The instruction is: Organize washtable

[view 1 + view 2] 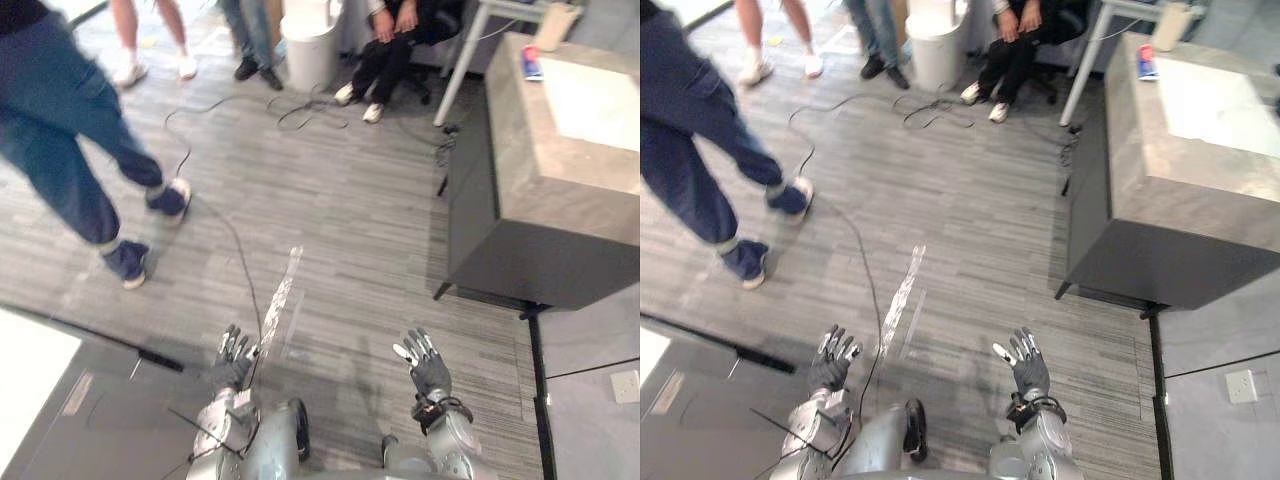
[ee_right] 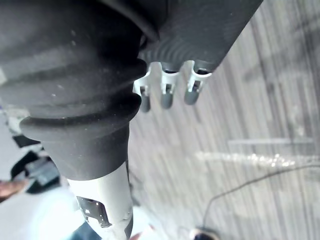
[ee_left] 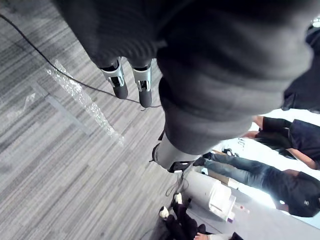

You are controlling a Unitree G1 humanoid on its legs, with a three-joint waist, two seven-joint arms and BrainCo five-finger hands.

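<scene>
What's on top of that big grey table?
On the washtable, a bright white patch, maybe a basin, covers most of the top. A small red-and-blue thing lies at the far corner. Glare hides anything inside the white part.

Matt stone-look washtable (image 1: pixel 560 150); grey striped matt floor (image 1: pixel 350 220).

At 2 o'clock the grey surface (image 1: pixel 520 140) runs off the right edge. A red-and-blue item (image 1: pixel 531 63) on it, possibly a tube, is too small to identify. At 10 o'clock a person (image 1: pixel 60 130) is cut off above the waist.
</scene>
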